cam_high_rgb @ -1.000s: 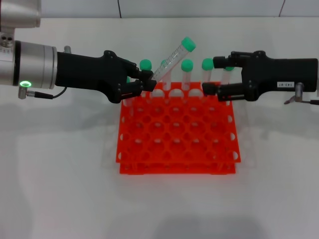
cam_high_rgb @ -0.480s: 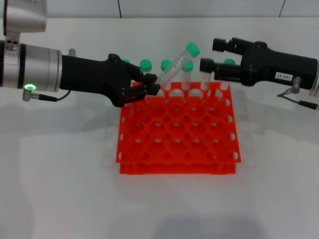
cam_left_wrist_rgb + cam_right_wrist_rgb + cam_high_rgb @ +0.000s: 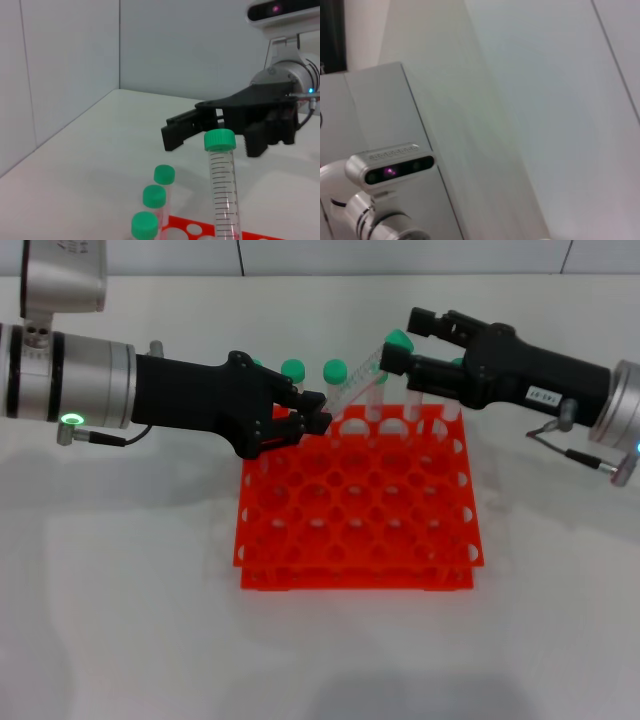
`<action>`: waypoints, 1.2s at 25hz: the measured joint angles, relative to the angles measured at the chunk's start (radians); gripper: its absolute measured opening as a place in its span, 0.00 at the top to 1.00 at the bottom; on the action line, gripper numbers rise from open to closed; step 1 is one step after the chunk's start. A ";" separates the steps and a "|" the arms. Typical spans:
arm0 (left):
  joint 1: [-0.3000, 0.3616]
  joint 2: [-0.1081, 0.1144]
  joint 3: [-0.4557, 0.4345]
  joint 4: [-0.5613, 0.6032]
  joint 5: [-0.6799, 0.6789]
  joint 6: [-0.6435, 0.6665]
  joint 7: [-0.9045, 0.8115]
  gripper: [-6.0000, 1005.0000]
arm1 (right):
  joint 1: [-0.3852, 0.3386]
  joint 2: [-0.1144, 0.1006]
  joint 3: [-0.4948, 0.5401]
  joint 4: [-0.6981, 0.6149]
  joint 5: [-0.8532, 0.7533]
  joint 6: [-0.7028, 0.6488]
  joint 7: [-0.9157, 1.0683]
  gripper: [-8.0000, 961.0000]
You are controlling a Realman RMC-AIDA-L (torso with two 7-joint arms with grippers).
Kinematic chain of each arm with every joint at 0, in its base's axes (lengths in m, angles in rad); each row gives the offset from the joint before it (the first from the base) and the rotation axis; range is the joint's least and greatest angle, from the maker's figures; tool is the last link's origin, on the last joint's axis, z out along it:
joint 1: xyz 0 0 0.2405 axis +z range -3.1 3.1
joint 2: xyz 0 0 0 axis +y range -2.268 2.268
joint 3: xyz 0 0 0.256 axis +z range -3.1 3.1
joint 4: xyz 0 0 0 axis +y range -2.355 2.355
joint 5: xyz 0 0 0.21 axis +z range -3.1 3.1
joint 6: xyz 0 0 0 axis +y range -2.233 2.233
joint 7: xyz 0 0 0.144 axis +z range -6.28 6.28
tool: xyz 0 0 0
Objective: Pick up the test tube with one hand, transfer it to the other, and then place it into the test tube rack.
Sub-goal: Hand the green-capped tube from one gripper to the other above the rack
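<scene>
Head view: left gripper [image 3: 318, 418] clamps the tilted tube [image 3: 362, 375] by its lower end above the rack [image 3: 356, 502]; the right gripper [image 3: 402, 341], fingers apart, flanks its green cap.

Left wrist view: the cap sits just before the spread right gripper [image 3: 215, 132].

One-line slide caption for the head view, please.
Left gripper holds a tilted test tube over the orange rack while the open right gripper closes in on its green cap.
</scene>
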 joint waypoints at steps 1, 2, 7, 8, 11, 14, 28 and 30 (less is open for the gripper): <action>-0.001 -0.001 0.000 0.000 0.000 0.000 0.000 0.81 | 0.002 0.000 -0.028 0.009 0.029 0.000 -0.010 0.15; -0.001 -0.001 0.000 0.000 0.000 0.000 0.000 0.81 | 0.002 0.000 -0.055 0.013 0.060 0.000 -0.019 0.15; 0.000 -0.002 -0.001 0.001 -0.002 -0.005 0.000 0.81 | -0.016 0.000 -0.207 0.017 0.230 -0.002 -0.072 0.15; 0.001 -0.004 -0.001 0.001 -0.002 -0.010 0.000 0.81 | -0.018 0.000 -0.224 0.017 0.253 -0.002 -0.081 0.15; 0.001 -0.013 0.000 0.004 -0.002 -0.023 0.000 0.81 | -0.035 0.000 -0.331 0.018 0.384 0.009 -0.129 0.15; 0.002 -0.017 0.000 0.005 -0.001 -0.026 0.000 0.81 | -0.038 0.000 -0.371 0.019 0.427 0.023 -0.142 0.15; 0.003 -0.016 0.000 0.006 -0.001 -0.026 0.000 0.81 | -0.039 0.000 -0.391 0.017 0.447 0.050 -0.147 0.15; 0.003 -0.016 0.000 0.006 -0.001 -0.026 0.000 0.81 | -0.039 0.000 -0.391 0.015 0.446 0.051 -0.147 0.15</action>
